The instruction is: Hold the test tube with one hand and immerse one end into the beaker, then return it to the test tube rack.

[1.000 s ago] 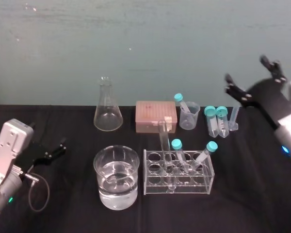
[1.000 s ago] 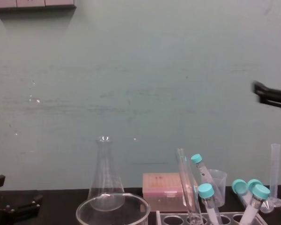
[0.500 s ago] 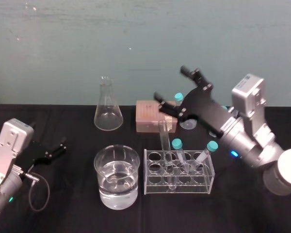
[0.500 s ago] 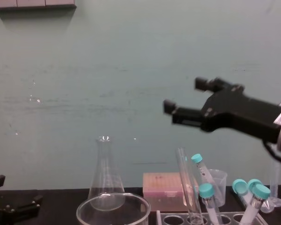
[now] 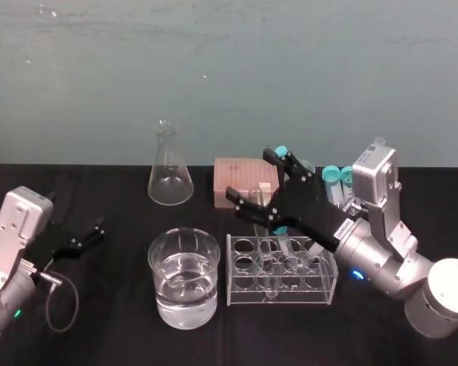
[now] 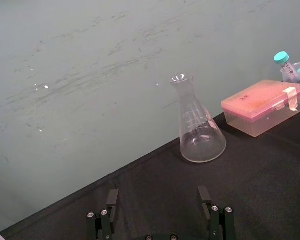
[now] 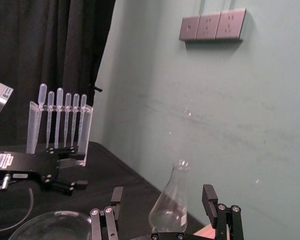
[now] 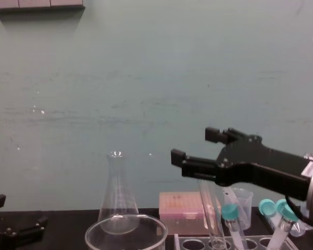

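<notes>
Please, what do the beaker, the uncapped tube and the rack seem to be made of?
Beaker: probably glass, clear and glossy; the water shows through its wall. Test tube: likely thin clear glass, with bright highlights. Test tube rack: seemingly clear plastic, flat plates with pale edges.

Bench colours: dark cloth, pale wall, mostly colourless glassware.
Matt black tablecloth [image 5: 107,335]; scuffed, streaked teal-green wall [image 5: 214,69]; colourless clear glass test tube [image 5: 265,258], wide clear beaker [image 5: 183,296] and pale translucent test tube rack [image 5: 248,294]; teal-capped tubes [image 5: 331,177]; salmon-pink plastic box [image 5: 240,181] with a pale latch; black right gripper [image 5: 248,172] on a silver-grey arm, blue light; black left gripper [image 5: 99,229], green light.
</notes>
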